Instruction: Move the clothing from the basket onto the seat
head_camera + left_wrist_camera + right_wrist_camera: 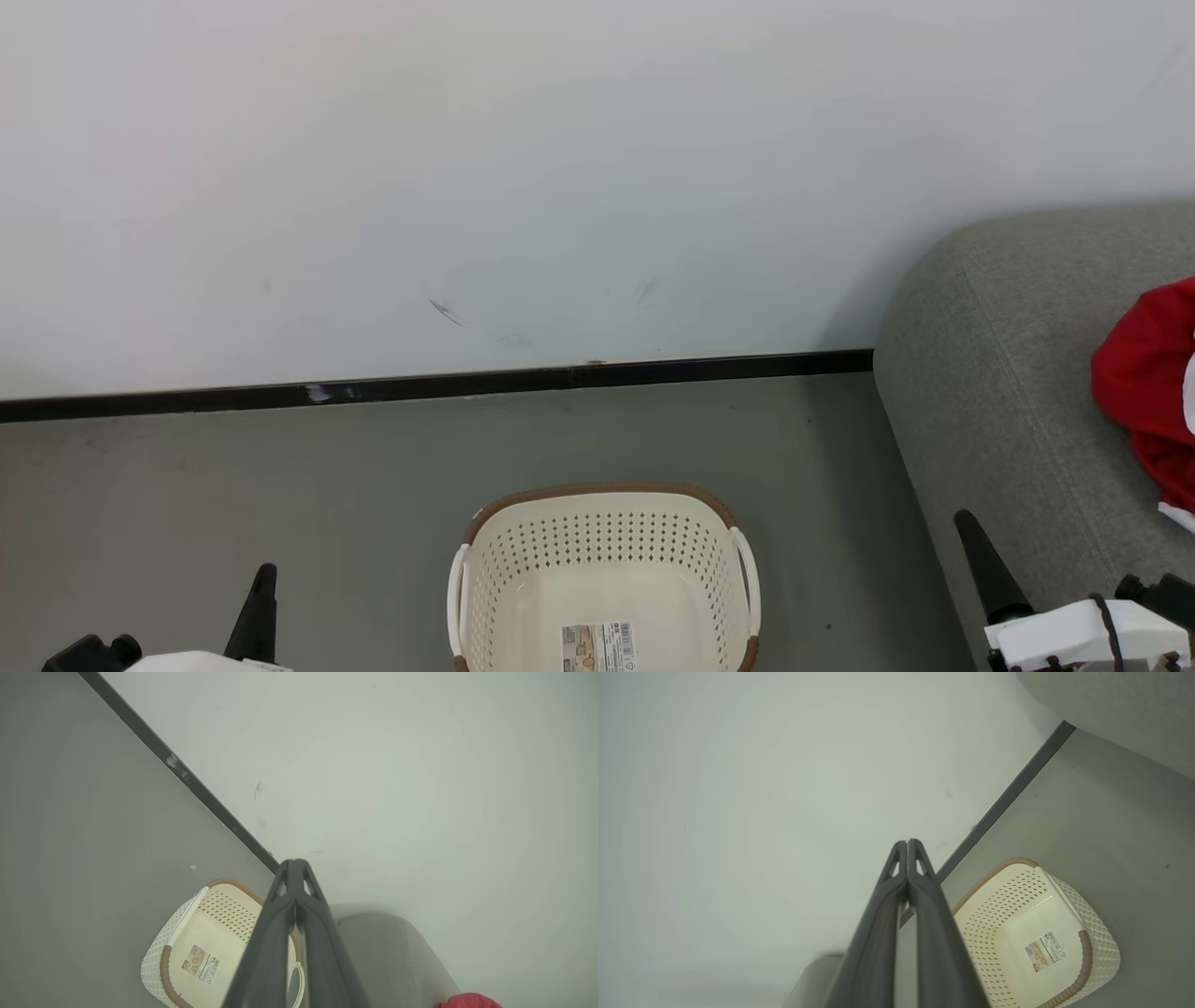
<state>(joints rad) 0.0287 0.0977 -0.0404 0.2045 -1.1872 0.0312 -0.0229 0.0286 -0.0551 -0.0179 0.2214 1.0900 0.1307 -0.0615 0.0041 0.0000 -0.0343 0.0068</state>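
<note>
Laundry basket [607, 551] empty, red clothing [1144, 373] on seat [1008, 392]: done, I reckon. Left gripper [295, 865], right gripper [907, 843] fingers together, empty; I'd park.

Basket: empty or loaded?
Empty. The cream-white perforated plastic basket shows only its label sticker inside; red fabric clothing lies on the grey upholstered seat.

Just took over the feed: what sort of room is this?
Likely a bare indoor room staged as a living area: plain white wall with black skirting, a grey seat and a laundry basket.
</note>
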